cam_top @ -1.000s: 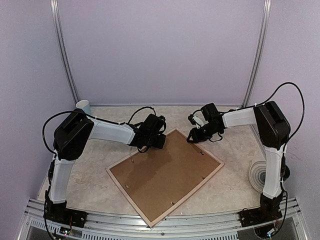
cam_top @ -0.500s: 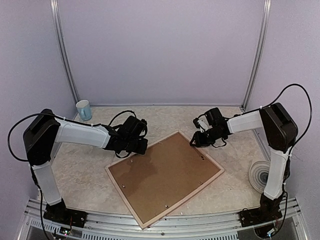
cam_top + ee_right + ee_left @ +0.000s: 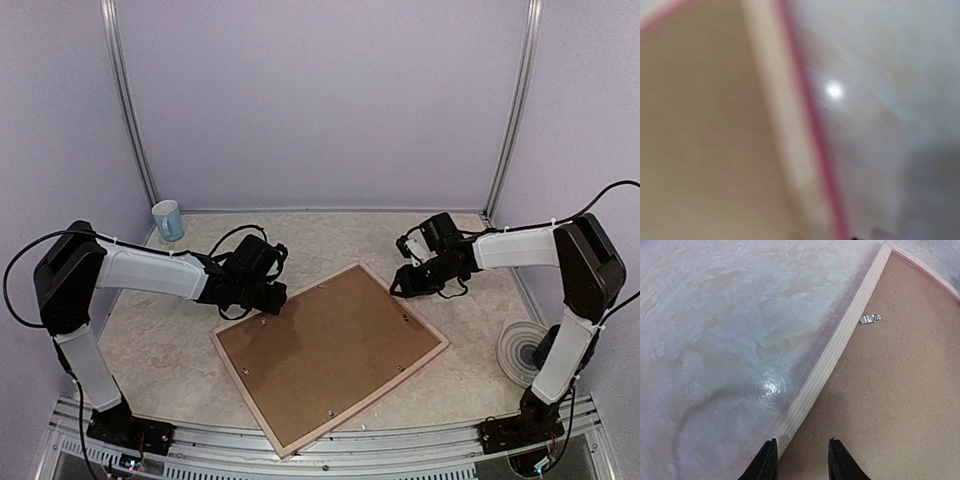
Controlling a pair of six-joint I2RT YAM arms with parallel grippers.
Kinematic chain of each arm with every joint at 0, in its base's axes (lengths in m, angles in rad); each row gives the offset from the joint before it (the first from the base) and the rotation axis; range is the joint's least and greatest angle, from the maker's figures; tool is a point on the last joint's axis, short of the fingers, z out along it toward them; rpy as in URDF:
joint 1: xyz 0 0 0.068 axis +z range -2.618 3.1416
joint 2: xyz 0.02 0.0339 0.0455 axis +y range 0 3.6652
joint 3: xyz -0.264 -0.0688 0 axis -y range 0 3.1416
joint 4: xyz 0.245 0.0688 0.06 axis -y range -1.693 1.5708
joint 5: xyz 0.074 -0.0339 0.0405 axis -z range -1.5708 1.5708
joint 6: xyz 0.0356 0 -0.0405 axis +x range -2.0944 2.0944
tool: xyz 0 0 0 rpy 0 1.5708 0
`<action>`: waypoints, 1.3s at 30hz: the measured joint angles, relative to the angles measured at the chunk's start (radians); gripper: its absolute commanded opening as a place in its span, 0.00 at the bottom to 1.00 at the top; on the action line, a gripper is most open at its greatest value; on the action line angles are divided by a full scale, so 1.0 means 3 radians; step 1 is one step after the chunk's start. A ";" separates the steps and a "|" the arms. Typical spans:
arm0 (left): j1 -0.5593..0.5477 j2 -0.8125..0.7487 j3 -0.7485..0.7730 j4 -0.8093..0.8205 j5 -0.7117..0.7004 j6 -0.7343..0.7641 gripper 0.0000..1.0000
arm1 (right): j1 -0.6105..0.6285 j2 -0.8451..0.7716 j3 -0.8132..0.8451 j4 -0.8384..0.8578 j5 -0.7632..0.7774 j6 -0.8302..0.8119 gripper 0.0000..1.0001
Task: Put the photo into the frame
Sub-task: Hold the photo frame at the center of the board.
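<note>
Top external view first: the frame (image 3: 366, 397) lies face down near the middle of the table (image 3: 160, 345), turned like a diamond, its pale wood rail around the brown backing board (image 3: 330, 350). The left gripper (image 3: 266, 299) hangs low at the frame's far-left edge. The right gripper (image 3: 403, 285) sits at the far-right edge, just beside the rail. A pale blue cup (image 3: 168, 220) stands at the table's far-left corner, well apart from the frame, and a round white object (image 3: 520, 350) lies near the right arm's base.

In the left wrist view we see the two dark fingertips (image 3: 766, 462) standing apart with nothing between them. One is over the wood rail and the other over the backing board. A small metal clip (image 3: 870, 318) sits on the board just inside the rail.

The right wrist view is badly blurred. We make out only the rail with a pink edge and the marbled tabletop beside it, so we cannot tell how the right jaws stand.
</note>
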 measured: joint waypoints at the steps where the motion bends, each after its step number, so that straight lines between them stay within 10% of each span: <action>1: 0.0015 0.0036 0.0053 0.0009 0.0036 0.0052 0.35 | 0.0041 -0.0032 0.0070 -0.0031 -0.0011 -0.0086 0.46; 20: 0.0319 0.0622 0.0481 0.0205 0.0795 0.1005 0.25 | 0.0590 0.1158 0.1919 -0.0184 -0.0776 -0.0928 0.47; 39: 0.0397 0.0650 0.0361 0.0431 0.0874 0.1118 0.33 | 0.0645 0.1734 0.2322 -0.0491 -0.0991 -0.1083 0.46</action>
